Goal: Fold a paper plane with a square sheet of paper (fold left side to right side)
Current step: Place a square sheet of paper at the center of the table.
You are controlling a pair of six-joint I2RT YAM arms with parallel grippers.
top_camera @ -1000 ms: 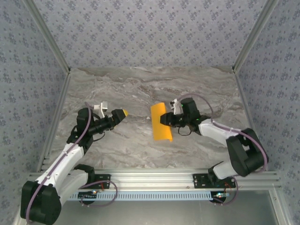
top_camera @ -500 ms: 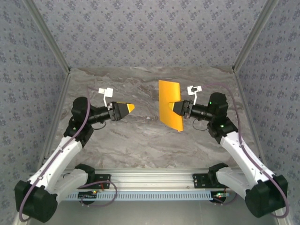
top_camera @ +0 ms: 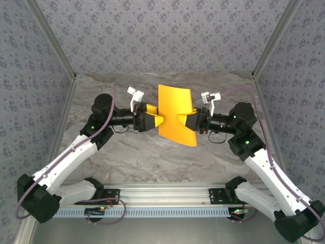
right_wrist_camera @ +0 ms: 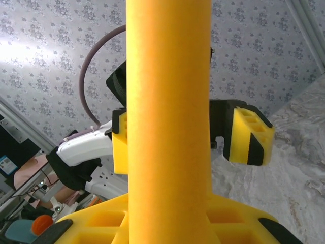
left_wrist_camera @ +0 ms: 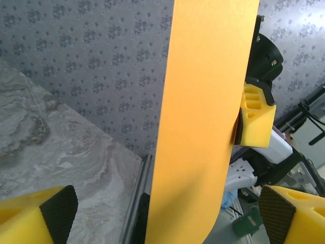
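The thin orange-yellow paper sheet (top_camera: 175,114) is held up off the grey marble table (top_camera: 127,152), pinched in the right gripper (top_camera: 187,121), with the left gripper (top_camera: 156,116) spread wide around its opposite edge.

Left tool (top_camera: 158,121) agape — right tool (top_camera: 184,121) pinched

Grey-veined marble tabletop (top_camera: 152,157), an aluminium rail (top_camera: 167,189) along its near edge.
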